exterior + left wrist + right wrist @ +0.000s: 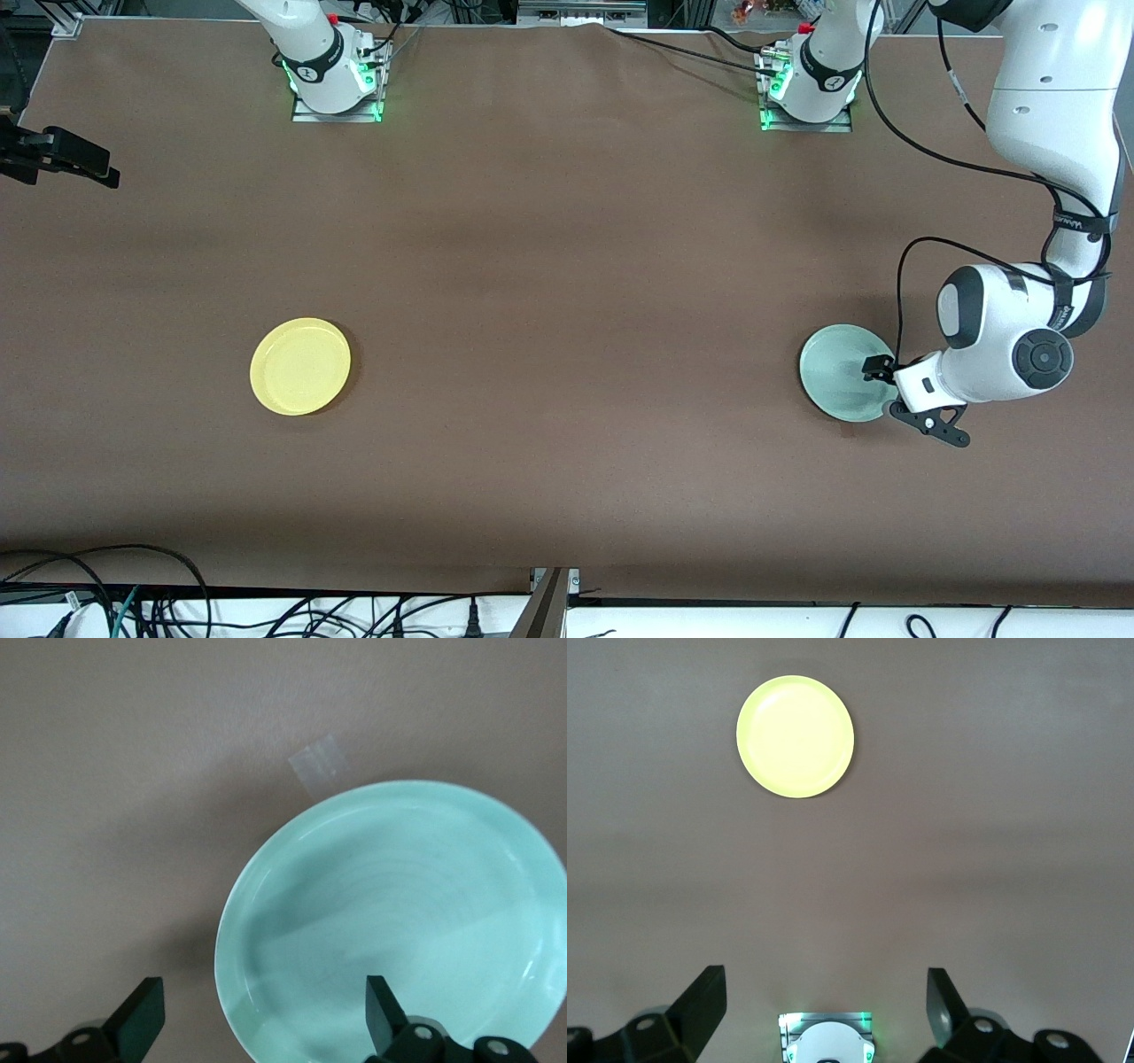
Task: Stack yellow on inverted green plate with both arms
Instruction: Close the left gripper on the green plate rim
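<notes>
The left gripper [257,1019], fingers spread wide, hangs low at the edge of the green plate [840,371], which lies rim-up, not yet inverted, on the brown worktop [567,266] toward the left arm's end. One finger [383,1010] appears to sit over the plate's bowl, the other over bare worktop, so the rim runs between them. The yellow plate [300,366] rests well apart toward the right arm's end, where the right gripper [824,1010] waits high, fingers apart, empty

Right gripper [824,1010], fingers spread wide, high above the brown table [992,859]; yellow plate [796,735] lies rim-up, arm base [827,1041] visible between the fingers.
</notes>
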You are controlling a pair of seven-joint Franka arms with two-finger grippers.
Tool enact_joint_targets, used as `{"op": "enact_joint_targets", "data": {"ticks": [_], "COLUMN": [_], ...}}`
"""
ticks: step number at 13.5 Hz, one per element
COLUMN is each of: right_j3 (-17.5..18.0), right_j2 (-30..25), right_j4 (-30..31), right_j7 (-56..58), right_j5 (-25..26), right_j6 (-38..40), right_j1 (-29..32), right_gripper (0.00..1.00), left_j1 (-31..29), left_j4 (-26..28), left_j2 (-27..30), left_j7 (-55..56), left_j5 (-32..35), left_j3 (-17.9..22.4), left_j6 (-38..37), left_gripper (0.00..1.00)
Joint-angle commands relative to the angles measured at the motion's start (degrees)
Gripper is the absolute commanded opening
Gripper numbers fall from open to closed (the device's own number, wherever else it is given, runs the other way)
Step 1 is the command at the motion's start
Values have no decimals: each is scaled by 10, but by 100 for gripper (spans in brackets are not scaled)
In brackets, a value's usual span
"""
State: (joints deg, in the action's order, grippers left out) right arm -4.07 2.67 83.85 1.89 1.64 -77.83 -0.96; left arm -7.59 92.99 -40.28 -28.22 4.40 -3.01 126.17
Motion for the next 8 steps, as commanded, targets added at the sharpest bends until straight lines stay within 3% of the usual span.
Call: {"op": "enact_joint_targets", "data": {"ticks": [1,7,8], "right_j3": [0,0,0], "right_j2": [1,1,1], "right_j4": [-5,-5,-5], "right_j7": [2,2,2], "right_j5": [4,4,3], "right_j6": [1,2,1], "right_j1": [2,3,2], "right_gripper": [100,100,100], "left_j1": [-7,-22,-22], "left_j4": [-12,-11,-11], "left_j2": [-7,-24,-24], "left_j7": [-27,-92,-97], "left_j5": [-3,-3,-3], "left_j3": [-7,-9,-9], "left_j6": [3,7,5], "left_gripper": [100,67,48]}}
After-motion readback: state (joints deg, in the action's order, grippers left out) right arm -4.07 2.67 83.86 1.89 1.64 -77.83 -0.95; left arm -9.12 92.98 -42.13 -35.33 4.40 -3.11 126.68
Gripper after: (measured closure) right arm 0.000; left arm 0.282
